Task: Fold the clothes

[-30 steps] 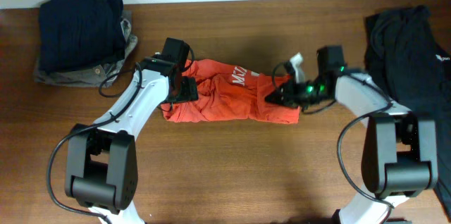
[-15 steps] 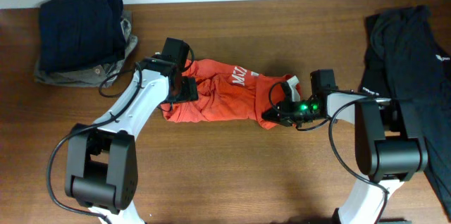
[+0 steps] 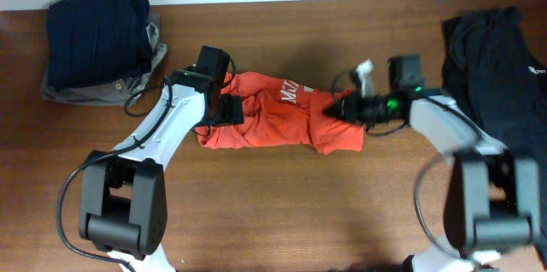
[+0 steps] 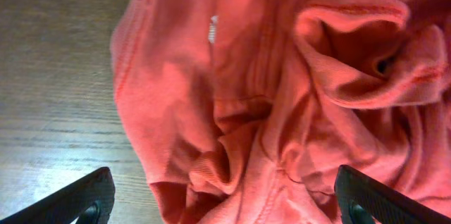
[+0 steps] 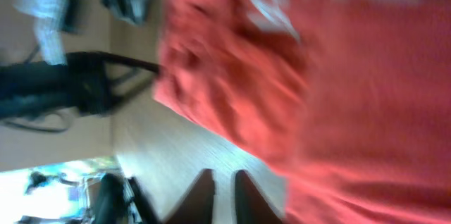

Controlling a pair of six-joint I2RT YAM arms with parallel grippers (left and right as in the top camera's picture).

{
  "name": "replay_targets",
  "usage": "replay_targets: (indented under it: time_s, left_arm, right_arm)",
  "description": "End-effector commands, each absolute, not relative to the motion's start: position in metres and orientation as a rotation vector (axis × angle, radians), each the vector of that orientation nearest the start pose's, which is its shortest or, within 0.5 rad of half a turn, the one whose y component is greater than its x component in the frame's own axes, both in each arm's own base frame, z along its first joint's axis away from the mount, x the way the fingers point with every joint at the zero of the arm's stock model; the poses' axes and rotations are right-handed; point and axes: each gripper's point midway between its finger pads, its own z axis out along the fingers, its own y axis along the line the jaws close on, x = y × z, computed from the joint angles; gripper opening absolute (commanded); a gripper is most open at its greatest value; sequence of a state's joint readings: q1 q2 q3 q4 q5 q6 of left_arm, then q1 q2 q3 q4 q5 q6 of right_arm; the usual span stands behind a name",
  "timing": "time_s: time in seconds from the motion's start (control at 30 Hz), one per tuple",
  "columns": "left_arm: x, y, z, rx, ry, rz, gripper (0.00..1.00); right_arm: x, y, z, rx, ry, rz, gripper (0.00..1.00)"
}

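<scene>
The clothes, an orange-red T-shirt [image 3: 273,122], lie crumpled in a band across the middle of the table, white lettering showing on top. My left gripper [image 3: 229,109] hovers over the shirt's left end, open wide; in the left wrist view its black fingers [image 4: 77,199] stand at both sides of bunched orange-red cloth [image 4: 282,97]. My right gripper [image 3: 333,111] is at the shirt's right end. The right wrist view is blurred: the gripper [image 5: 224,196] shows a narrow gap with bare table behind it, and the shirt [image 5: 338,76] lies just beside the fingers, not between them.
A folded navy and grey pile [image 3: 98,41] sits at the back left. A black garment [image 3: 496,58] lies along the right edge. Bare wooden table [image 3: 282,204] runs in front of the shirt.
My right gripper dipped toward the shirt's front right corner, then came back up to its right end, and its jaws parted slightly. The left arm has not moved.
</scene>
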State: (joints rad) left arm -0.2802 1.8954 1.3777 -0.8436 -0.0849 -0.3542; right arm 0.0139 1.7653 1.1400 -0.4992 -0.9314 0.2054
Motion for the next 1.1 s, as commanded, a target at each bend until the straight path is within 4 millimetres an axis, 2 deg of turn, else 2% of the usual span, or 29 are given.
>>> replay_targets:
  time_s: [0.0,0.1,0.13,0.2,0.33,0.43,0.53,0.63,0.8,1.07]
  left_arm:
    - [0.387,-0.102,0.066,-0.001,2.894,-0.03,0.99]
    - [0.387,-0.092,0.07,-0.013,2.894,-0.026,1.0]
    - [0.387,-0.088,0.07,-0.033,2.897,-0.04,0.99]
    - [0.39,-0.082,0.071,-0.049,2.906,-0.149,0.99]
    - [0.397,-0.076,0.078,-0.011,2.87,-0.427,1.0]
    - [0.404,-0.06,0.081,0.028,2.831,-0.473,0.99]
    - [0.406,-0.056,0.087,0.132,2.776,-0.572,0.99]
    - [0.413,-0.051,0.088,0.1,2.742,-0.626,0.99]
    - [0.421,-0.043,0.068,0.054,2.743,-0.695,1.0]
    - [0.426,-0.038,0.033,0.026,2.783,-0.703,0.99]
  right_arm:
    - [0.391,0.135,0.161,-0.097,2.455,1.153,0.32]
    - [0.385,0.126,0.162,-0.053,2.509,1.07,0.64]
    - [0.382,0.125,0.16,-0.044,2.53,1.06,0.72]
    - [0.373,0.124,0.154,-0.057,2.57,1.056,0.78]
    - [0.357,0.124,0.147,-0.114,2.625,1.054,0.8]
    - [0.35,0.124,0.145,-0.152,2.644,1.054,0.81]
    - [0.347,0.124,0.144,-0.166,2.65,1.054,0.81]
    - [0.346,0.124,0.143,-0.166,2.654,1.055,0.81]
    - [0.339,0.124,0.141,-0.213,2.67,1.053,0.81]
    - [0.334,0.124,0.14,-0.259,2.676,1.049,0.81]
